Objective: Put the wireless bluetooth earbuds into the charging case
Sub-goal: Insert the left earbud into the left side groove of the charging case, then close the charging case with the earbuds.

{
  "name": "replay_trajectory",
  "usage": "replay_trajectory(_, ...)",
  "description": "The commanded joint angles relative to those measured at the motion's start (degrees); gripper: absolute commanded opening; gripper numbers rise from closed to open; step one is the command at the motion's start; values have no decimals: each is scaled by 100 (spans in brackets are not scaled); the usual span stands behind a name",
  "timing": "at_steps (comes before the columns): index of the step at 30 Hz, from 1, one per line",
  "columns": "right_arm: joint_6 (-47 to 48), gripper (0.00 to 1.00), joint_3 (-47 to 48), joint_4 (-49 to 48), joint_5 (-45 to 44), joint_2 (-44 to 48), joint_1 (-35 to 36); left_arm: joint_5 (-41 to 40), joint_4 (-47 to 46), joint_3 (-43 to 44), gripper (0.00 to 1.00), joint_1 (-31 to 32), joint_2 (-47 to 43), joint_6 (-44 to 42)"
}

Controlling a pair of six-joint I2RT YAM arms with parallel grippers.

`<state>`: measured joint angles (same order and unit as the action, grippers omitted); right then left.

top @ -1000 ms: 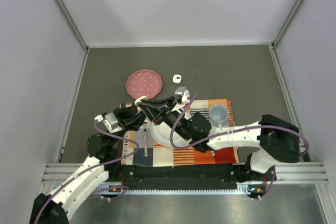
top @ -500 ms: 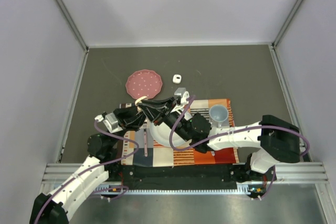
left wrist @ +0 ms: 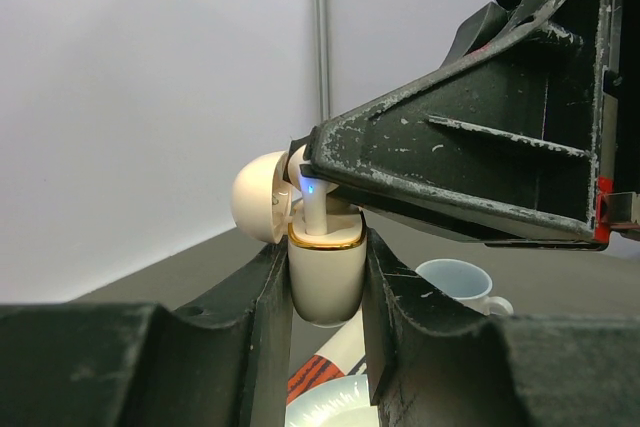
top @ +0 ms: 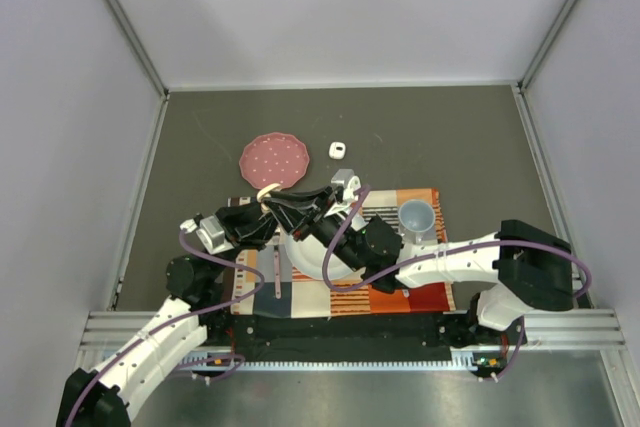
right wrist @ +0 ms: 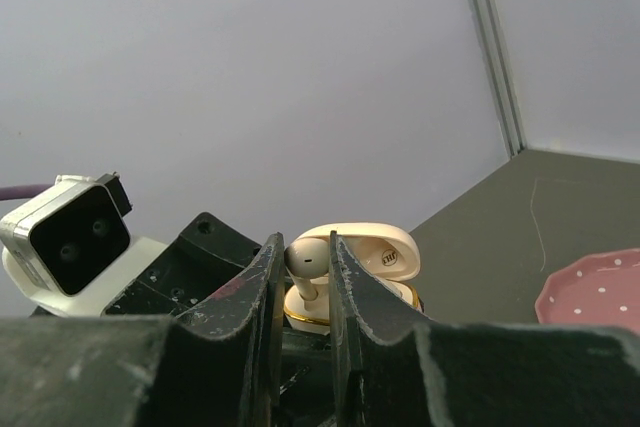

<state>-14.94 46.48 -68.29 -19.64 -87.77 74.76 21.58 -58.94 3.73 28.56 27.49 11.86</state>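
Note:
My left gripper [left wrist: 325,292] is shut on a cream charging case [left wrist: 325,282] with a gold rim, its lid [left wrist: 260,197] open, held above the table. My right gripper [right wrist: 302,259] is shut on a cream earbud [right wrist: 308,260] whose stem points down into the case [right wrist: 350,302]. The earbud stem [left wrist: 315,209] stands in the case opening. In the top view the two grippers meet over the case [top: 268,190]. A small white piece [top: 338,149] lies on the dark table; I cannot tell what it is.
A pink dotted plate [top: 273,159] lies behind the grippers. A striped cloth [top: 400,292] carries a white plate [top: 305,257] and a pale blue cup [top: 416,215]. Grey walls enclose the table.

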Motion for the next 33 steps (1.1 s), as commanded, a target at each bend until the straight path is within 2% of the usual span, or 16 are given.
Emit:
replay_trajectory(1,254,15,-86,-26,-304,216,21,-14,-593,49,0,1,-85,1)
replay_trajectory(5,290,21,-86,-26,-313,242,21,-14,-593,49,0,1,-85,1)
replay_trajectory(12,325,23,-60,-61,-304,269,30,-14,-557,49,0,1,-112,1)
replay_trajectory(18,342,32,-60,-88,-374,286,30,-5,-558,67,0,1,-94,-8)
replay_trajectory(33,465,36,-77,-176,-260,427,21,-31,-531,102,0,1,-33,-61)
